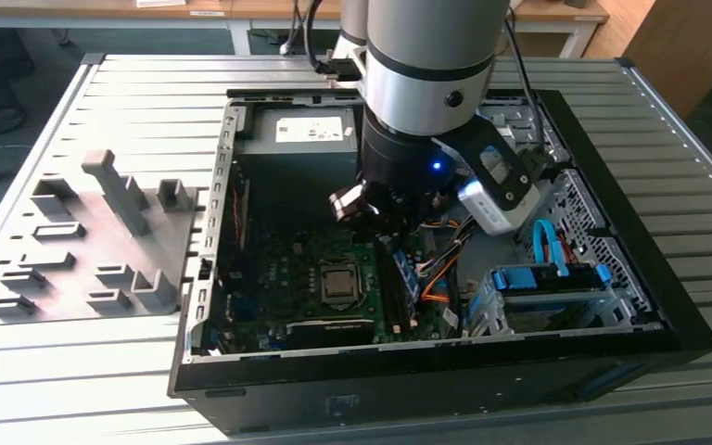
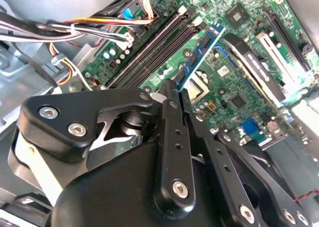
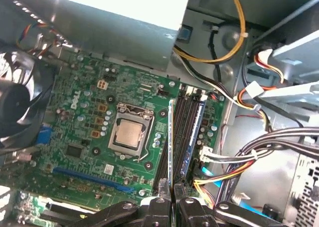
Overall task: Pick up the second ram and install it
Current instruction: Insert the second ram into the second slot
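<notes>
Ribbed metal tabletop (image 1: 146,93) fills the exterior view, with an open computer case (image 1: 653,306) lying on it and the arm (image 1: 425,83) reaching down into the middle of it

At the centre of things is the second ram (image 3: 171,142), seen edge-on in the first wrist view as a thin pale line. It starts at the bottom centre of the frame and runs up toward the middle. In the second wrist view its blue face (image 2: 202,50) runs diagonally from mid-frame to the upper right. It stands on its long edge, parallel to the black slots (image 2: 149,53), on the side nearest the CPU socket (image 3: 128,133). The gripper (image 3: 172,199) is closed tight on one end of it, fingertips (image 2: 172,87) pinching the board with no gap to spare. Whether the lower edge has met a slot yet, I cannot tell.

The other memory stick (image 3: 192,137) sits in a slot farther from the socket.

As for risks, the grip is at one end (not the middle), so the free end may droop or swing off line. A tilted or offset board would probably catch the slot wall or jam at the key. Pushing down then could bend it or stress the motherboard (image 3: 84,112). Loose cables (image 3: 234,33) lie near the slots and might snag the wrist
</notes>
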### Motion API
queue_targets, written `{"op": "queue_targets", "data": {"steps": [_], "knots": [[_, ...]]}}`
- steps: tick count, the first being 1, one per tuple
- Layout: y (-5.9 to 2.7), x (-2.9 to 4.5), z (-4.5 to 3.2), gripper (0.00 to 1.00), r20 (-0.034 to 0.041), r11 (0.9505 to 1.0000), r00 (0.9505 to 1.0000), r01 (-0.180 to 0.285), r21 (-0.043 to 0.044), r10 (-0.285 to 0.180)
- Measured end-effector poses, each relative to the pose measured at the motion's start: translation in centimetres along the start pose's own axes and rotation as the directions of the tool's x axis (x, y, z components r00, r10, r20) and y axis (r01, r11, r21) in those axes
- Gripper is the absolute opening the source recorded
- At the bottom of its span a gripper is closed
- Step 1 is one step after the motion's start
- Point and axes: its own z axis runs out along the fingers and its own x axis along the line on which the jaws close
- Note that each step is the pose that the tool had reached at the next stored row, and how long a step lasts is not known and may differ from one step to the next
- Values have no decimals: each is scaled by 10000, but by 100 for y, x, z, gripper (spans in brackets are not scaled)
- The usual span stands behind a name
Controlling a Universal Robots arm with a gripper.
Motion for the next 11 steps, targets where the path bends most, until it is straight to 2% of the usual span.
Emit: {"op": "queue_targets", "data": {"steps": [5, 11], "knots": [[0, 0, 3, 14, 10, 9982, 9982, -593, 20, 593], [0, 0, 5, 14, 22, 9925, 9925, -1224, 42, 1224]]}}
